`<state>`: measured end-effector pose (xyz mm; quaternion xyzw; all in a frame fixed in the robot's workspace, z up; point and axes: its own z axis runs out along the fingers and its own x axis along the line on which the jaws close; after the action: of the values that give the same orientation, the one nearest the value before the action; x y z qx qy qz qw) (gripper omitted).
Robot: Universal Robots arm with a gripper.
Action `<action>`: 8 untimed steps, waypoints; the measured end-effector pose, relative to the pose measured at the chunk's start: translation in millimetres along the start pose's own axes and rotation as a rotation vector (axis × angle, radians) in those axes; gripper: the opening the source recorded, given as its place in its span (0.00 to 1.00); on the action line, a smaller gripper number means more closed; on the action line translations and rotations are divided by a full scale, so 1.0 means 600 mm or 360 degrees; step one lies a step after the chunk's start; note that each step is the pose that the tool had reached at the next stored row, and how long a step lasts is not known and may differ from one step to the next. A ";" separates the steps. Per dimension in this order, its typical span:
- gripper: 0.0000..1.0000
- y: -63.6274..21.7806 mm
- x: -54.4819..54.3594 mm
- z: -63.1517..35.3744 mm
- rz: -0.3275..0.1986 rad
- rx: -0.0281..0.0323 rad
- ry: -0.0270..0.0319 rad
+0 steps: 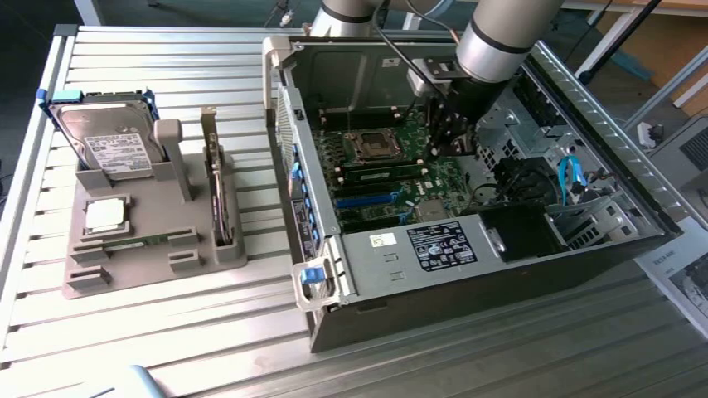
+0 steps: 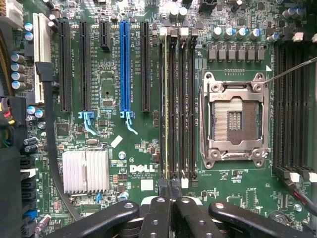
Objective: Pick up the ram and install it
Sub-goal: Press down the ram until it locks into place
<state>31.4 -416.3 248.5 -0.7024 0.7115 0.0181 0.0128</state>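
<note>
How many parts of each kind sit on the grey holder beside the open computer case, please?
Silver hard drive with a white label: 1
Small square silver processor chip: 1
Long narrow green ram stick: 1
Upright dark expansion card: 1
Total: 4

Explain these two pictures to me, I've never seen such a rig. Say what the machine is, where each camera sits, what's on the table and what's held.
The grey tube is a robot arm reaching into an open computer case on a slatted table. One camera looks from off the arm. The other sits on its wrist, facing the motherboard; there the gripper is shut, with nothing visibly held. A grey holder carries a hard drive, a processor chip, the ram and an upright card.
</note>
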 end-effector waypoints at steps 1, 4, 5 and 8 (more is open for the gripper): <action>0.10 0.000 0.000 0.003 0.0000 0.00000 -0.00001; 0.10 0.000 0.000 0.008 0.0000 -0.00001 0.00004; 0.10 0.000 0.000 0.008 0.0000 0.00000 0.00003; 0.10 0.002 0.000 0.008 0.0000 0.00001 0.00000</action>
<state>30.4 -416.3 243.7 -0.7023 0.7115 0.0181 0.0128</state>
